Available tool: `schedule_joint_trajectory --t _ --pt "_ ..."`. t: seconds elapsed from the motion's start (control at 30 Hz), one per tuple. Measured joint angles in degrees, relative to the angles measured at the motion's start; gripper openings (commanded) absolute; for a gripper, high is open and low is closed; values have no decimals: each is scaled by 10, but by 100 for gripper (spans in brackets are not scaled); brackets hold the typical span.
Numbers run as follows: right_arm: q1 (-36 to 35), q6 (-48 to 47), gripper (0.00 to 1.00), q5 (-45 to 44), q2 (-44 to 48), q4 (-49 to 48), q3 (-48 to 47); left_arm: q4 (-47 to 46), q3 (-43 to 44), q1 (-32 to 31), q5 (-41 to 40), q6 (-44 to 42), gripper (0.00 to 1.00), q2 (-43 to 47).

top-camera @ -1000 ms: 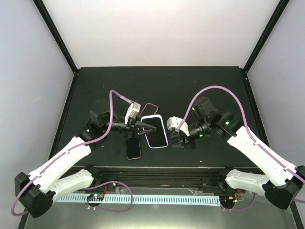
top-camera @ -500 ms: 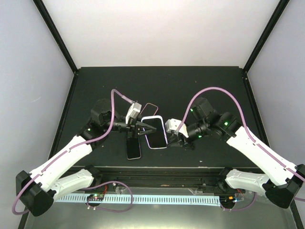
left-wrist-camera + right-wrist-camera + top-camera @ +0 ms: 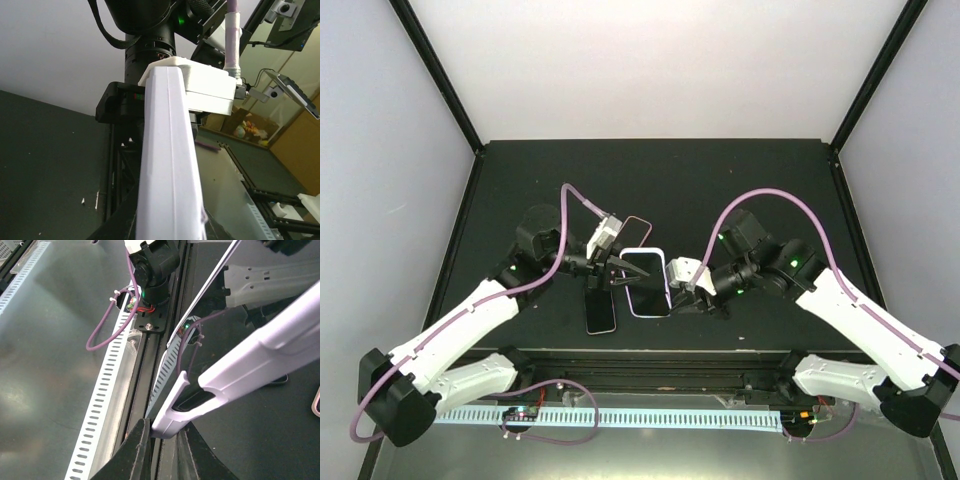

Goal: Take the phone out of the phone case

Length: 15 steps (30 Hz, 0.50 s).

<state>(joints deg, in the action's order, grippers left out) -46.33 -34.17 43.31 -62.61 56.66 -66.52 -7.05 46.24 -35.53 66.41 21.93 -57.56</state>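
At the left, the left gripper (image 3: 626, 272) is being held with its fingers spread in a V around the left edge of the phone case (image 3: 642, 251), and nothing is being clamped by them. In the left wrist view the pale lavender case (image 3: 169, 165) is being shown edge-on, filling the middle. A second phone (image 3: 601, 312) is lying on the table (image 3: 750, 180) just in front of that gripper, and a pink-rimmed phone (image 3: 636, 226) just behind it. The phone (image 3: 646, 282) is being kept inside the case, screen up, between the two grippers. At the right, the case's right edge is being pinched between the closed fingers (image 3: 137, 450) of the right gripper (image 3: 690, 292).
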Motion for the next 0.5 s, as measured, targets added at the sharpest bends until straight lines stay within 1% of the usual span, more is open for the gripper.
schedule_joint_trajectory --t 0.2,0.5 --pt "-4 -5 5 -13 9 -12 12 -9 0 -2 10 5 2 -10" --pt "-10 -35 5 -67 19 -23 31 -7 0 -9 10 7 2 -26"
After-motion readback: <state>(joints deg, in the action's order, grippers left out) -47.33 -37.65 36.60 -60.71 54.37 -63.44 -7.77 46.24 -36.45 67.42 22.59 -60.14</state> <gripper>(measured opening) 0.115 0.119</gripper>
